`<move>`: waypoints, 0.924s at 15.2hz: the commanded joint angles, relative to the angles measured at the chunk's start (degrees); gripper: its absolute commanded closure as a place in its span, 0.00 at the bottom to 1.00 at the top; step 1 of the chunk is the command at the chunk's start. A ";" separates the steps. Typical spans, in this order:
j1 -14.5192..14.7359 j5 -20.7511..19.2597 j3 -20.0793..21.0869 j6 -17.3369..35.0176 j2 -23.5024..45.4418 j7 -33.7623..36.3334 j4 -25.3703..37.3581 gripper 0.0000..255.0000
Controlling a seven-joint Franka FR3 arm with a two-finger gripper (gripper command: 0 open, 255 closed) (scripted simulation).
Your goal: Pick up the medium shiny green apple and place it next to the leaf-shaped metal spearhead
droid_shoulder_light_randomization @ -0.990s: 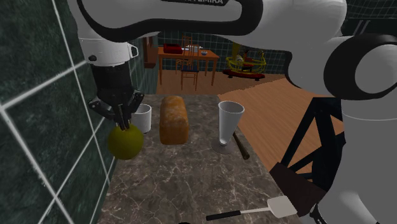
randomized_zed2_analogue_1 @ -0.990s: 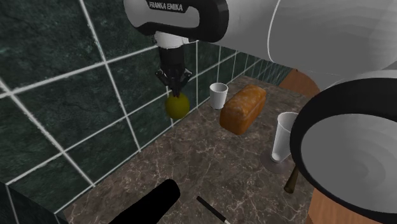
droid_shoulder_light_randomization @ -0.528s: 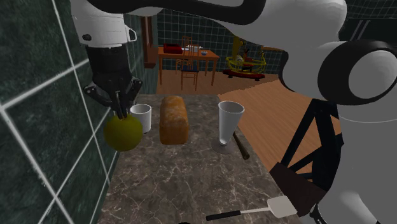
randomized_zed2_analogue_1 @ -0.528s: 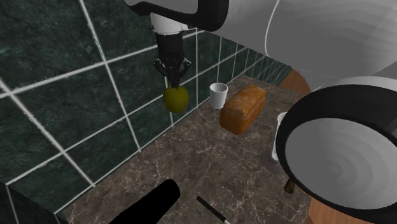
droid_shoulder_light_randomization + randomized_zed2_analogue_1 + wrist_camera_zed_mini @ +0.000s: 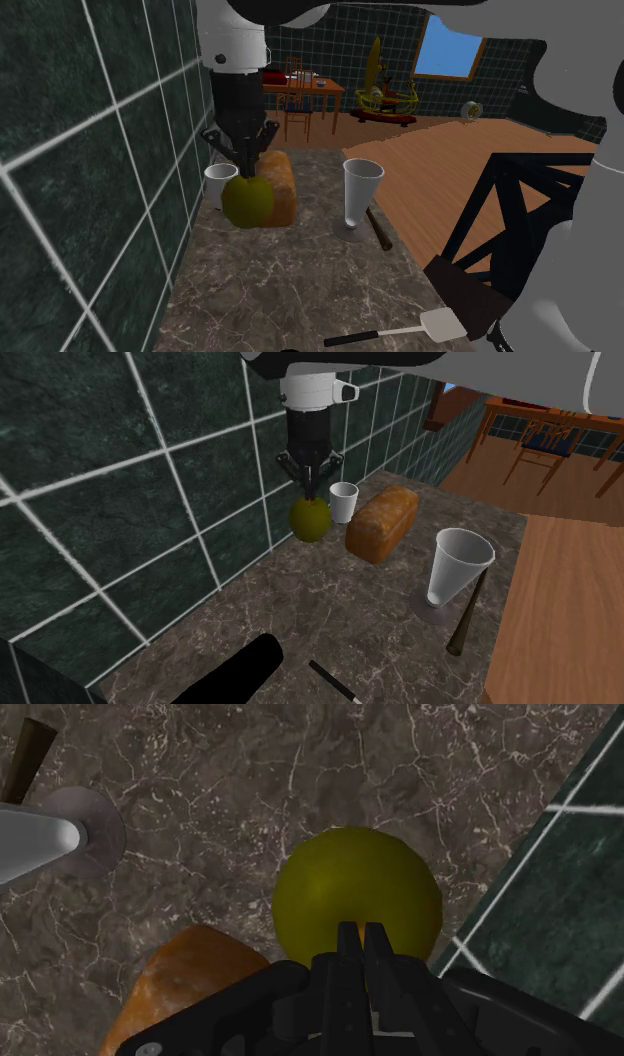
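Shoulder view: arm drops straight down, gripper point(image 5: 243, 170) pinching the top of the round yellow-green apple point(image 5: 248, 203), no long axis evident, over the marble counter point(image 5: 290, 290) at the loaf's point(image 5: 284, 188) 9 o'clock.

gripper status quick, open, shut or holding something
Gripper: shut on the yellow-green apple, gripping it at the top and holding it above the marble countertop.
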 commanded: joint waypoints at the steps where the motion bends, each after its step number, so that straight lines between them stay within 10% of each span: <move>1: -2.05 2.16 -0.57 1.50 -5.40 -2.43 -6.42 1.00; 14: -8.09 8.41 -10.24 3.67 -31.56 -19.76 -33.76 1.00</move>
